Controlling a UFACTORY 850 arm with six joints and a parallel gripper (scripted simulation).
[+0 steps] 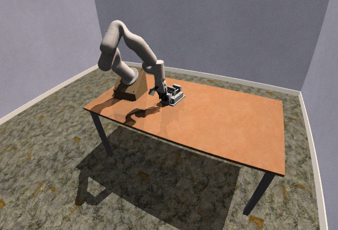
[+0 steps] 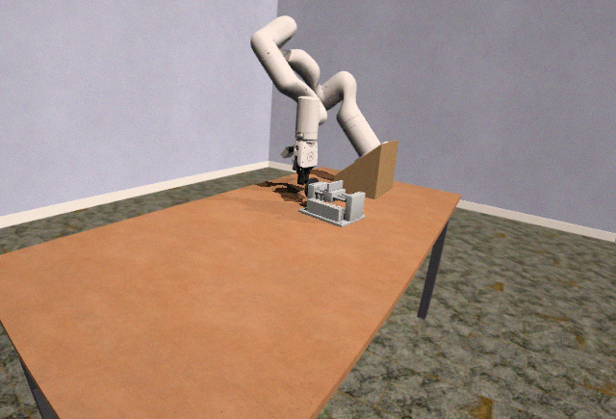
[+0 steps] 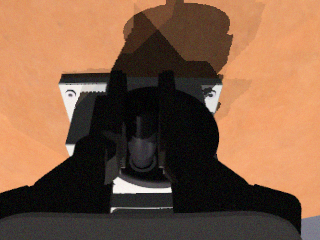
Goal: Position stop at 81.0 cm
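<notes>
The stop device is a small grey fixture with a base plate [image 1: 172, 104] [image 2: 342, 223] on the table. Its stop [image 2: 335, 186] is a grey block with an upright plate, on rods between two end blocks, nearer the handwheel end. The scale [image 2: 325, 202] is too small to read. The dark handwheel [image 2: 310, 182] [image 3: 207, 132] is on the end facing my gripper. My gripper [image 1: 162, 96] [image 2: 302, 180] [image 3: 142, 91] points down at the wheel and is shut on its handle [image 3: 142, 150], a dark round knob between the fingers. The fingers hide much of the wheel.
A brown wedge-shaped mount [image 1: 131, 91] [image 2: 380, 172] carries the arm's base behind the fixture. The far end block [image 2: 355, 206] of the fixture stands taller than the scale bar. The arm casts dark shadows over the table [image 1: 223, 123] [image 2: 198, 295] beside the handwheel.
</notes>
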